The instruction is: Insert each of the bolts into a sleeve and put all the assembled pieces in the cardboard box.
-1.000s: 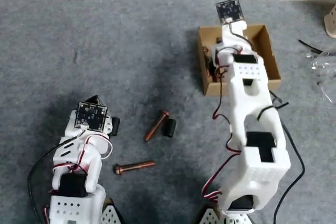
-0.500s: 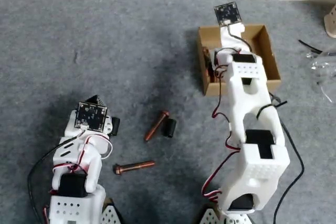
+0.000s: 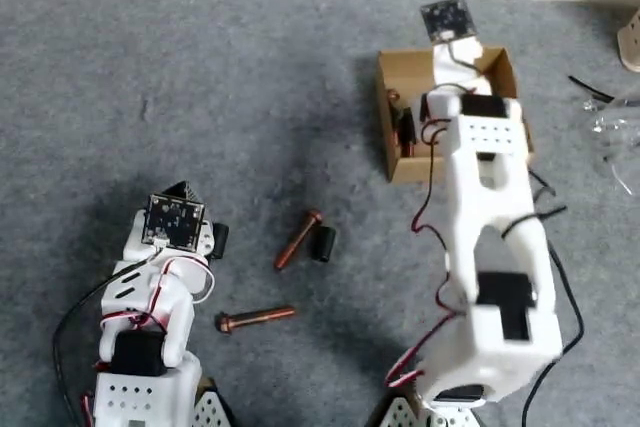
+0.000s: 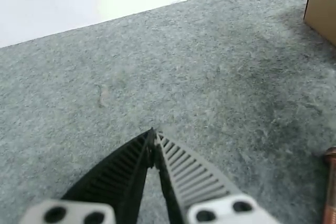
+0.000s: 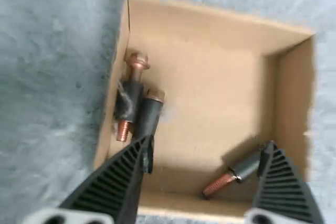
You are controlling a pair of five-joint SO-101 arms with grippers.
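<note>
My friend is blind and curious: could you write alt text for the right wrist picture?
An open right gripper hangs over a cardboard box on grey carpet. Inside lie three copper bolts in black sleeves: two side by side against one wall, the third alone across the box.

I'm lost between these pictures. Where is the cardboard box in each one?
High view: cardboard box at upper right.
Left wrist view: one corner at the picture's edge, beyond the shut left fingers.
Right wrist view: seen from above, below the open right fingers.
Shared landmark: the grey carpet around it.
</note>
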